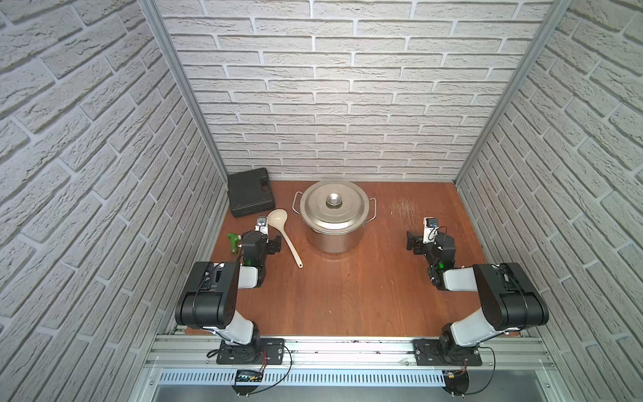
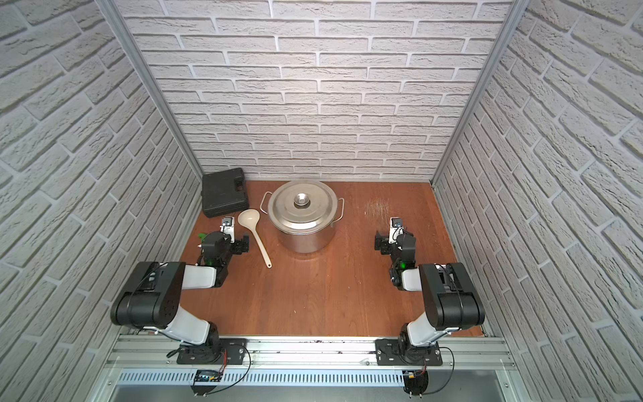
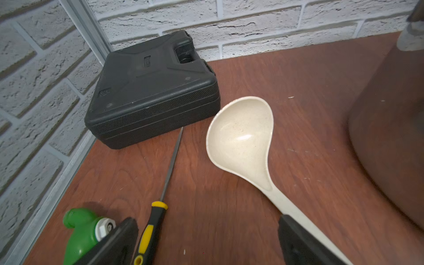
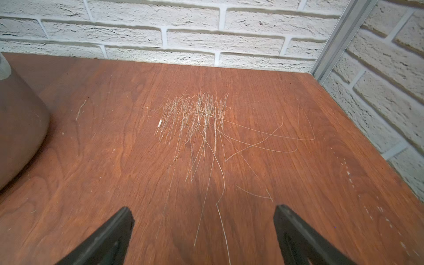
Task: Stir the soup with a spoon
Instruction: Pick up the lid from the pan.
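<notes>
The spoon [image 1: 287, 240] [image 2: 258, 240], a cream ladle, lies flat on the wooden table just left of the pot, bowl [image 3: 241, 137] toward the back wall. The steel pot [image 1: 334, 234] [image 2: 306, 240] stands at mid-back with its lid [image 1: 334, 206] on, so no soup shows. My left gripper [image 1: 275, 243] [image 3: 206, 220] is open, low beside the ladle's handle; one finger [image 3: 298, 241] overlaps that handle in the left wrist view. My right gripper [image 1: 414, 242] [image 4: 203, 208] is open over bare table right of the pot, holding nothing.
A black plastic case [image 1: 250, 192] [image 3: 149, 91] lies in the back left corner. A green tool [image 1: 233, 241] [image 3: 80, 229] and a thin file with a black-yellow handle [image 3: 151, 229] lie by the left gripper. Brick walls close in three sides. Scratches [image 4: 199, 114] mark the table at right.
</notes>
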Controlling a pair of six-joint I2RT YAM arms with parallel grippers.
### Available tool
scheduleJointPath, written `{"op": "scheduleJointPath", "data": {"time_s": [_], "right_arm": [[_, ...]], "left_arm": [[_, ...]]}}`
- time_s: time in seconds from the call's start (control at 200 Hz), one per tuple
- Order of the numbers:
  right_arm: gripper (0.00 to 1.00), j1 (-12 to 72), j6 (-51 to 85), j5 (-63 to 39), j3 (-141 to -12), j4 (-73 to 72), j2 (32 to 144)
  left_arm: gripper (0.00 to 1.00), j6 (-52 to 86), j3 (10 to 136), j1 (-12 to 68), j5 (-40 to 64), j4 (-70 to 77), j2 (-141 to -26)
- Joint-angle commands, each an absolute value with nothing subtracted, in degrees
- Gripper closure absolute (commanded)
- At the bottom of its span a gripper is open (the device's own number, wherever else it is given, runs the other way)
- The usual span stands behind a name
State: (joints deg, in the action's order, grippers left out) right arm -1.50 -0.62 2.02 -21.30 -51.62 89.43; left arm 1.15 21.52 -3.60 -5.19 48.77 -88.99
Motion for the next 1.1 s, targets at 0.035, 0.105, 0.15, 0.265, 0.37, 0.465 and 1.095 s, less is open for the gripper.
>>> {"op": "scheduleJointPath", "data": {"time_s": [0.035,0.105,0.15,0.265,0.37,0.465,1.095], "right_arm": [[0.01,-1.23,-0.44,1.67,-21.69,-53.59,88.87],[0.01,-1.21,-0.44,1.67,-21.58,-53.55,88.86],[0.01,-1.21,-0.44,1.67,-21.62,-53.65,88.86],[0.01,-1.15,-0.42,1.59,-21.61,-53.70,88.94],[0.01,-1.23,-0.44,1.58,-21.55,-53.64,88.86],[0.01,-1.21,-0.34,1.58,-21.79,-53.45,88.99],[0.01,-1.00,31.59,-0.68,-52.63,20.94,68.42]], "left_arm": [[0.02,1.03,22.15,-3.80,-4.50,50.52,-89.02],[0.02,1.07,22.21,-3.78,-4.54,50.47,-89.00],[0.02,1.04,22.15,-3.78,-4.57,50.56,-88.94],[0.02,1.05,22.22,-3.85,-4.56,50.61,-88.94],[0.02,1.14,22.28,-4.03,-4.08,50.26,-88.95],[0.02,1.40,22.24,-4.52,-3.23,49.96,-88.76],[0.02,30.40,58.68,-0.46,-6.56,-22.11,-75.35]]}}
